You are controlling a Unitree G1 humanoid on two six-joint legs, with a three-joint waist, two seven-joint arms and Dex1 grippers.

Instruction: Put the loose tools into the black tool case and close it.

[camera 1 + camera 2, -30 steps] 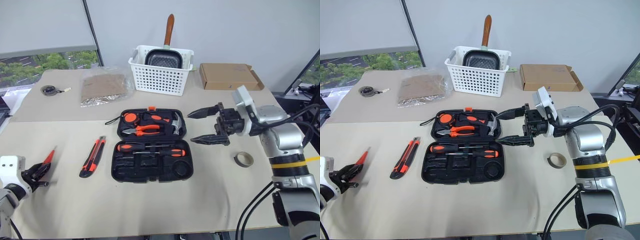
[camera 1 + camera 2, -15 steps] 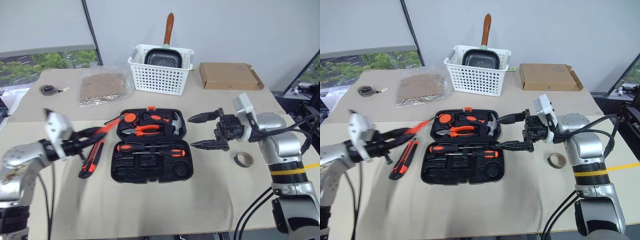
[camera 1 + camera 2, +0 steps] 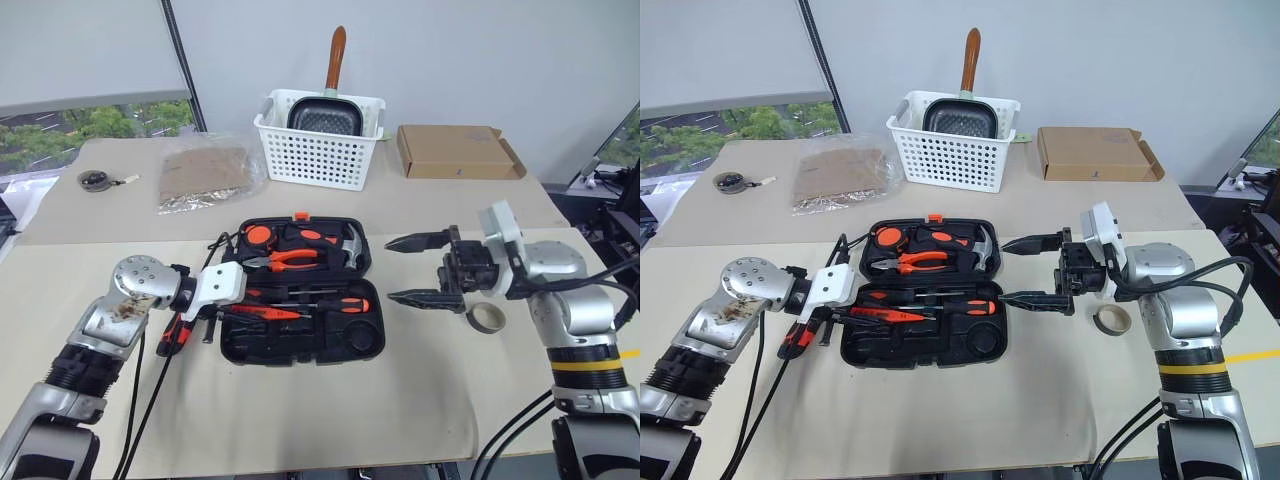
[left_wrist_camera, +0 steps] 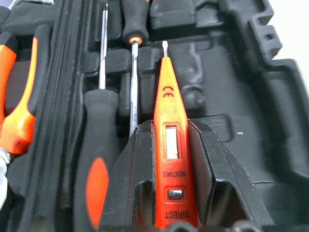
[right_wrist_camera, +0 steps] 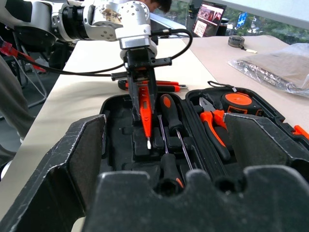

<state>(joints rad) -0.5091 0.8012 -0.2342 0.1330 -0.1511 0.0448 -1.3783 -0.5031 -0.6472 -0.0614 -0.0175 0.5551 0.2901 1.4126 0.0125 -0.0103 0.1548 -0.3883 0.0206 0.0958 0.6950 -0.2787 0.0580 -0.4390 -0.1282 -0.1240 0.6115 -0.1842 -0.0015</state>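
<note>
In the left eye view you see the left gripper (image 3: 232, 306) clamped on the slim red screwdriver (image 3: 268, 312), lying left-to-right at frame centre over the black tool case (image 3: 300, 292), while in the left wrist view its tip points to frame top, and the right gripper (image 3: 418, 270) gapes wide at centre right.
</note>
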